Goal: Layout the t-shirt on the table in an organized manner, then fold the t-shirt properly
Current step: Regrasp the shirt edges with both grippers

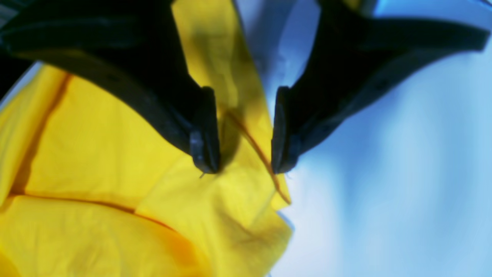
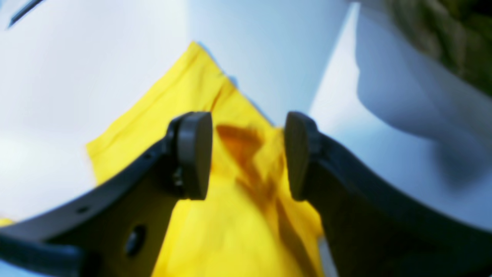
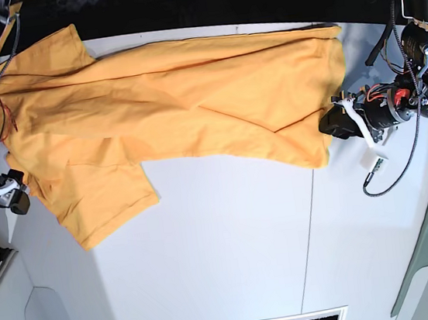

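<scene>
Base view: t-shirt (image 3: 176, 102) spread across bench (image 3: 234, 259); left pincer (image 1: 242, 169) and right pincer (image 2: 248, 154) gape empty at opposite edges, apparently poised for straightening.

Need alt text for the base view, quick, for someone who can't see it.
An orange-yellow t-shirt lies spread, partly wrinkled, across the far side of the white table. The left gripper sits at its hem corner, the right gripper by a sleeve.

The base view looks straight down on the whole worktop (image 3: 233, 251). Each wrist view peers between its own pincer's fingers, very near the shirt's (image 3: 184, 105) edges.
</scene>
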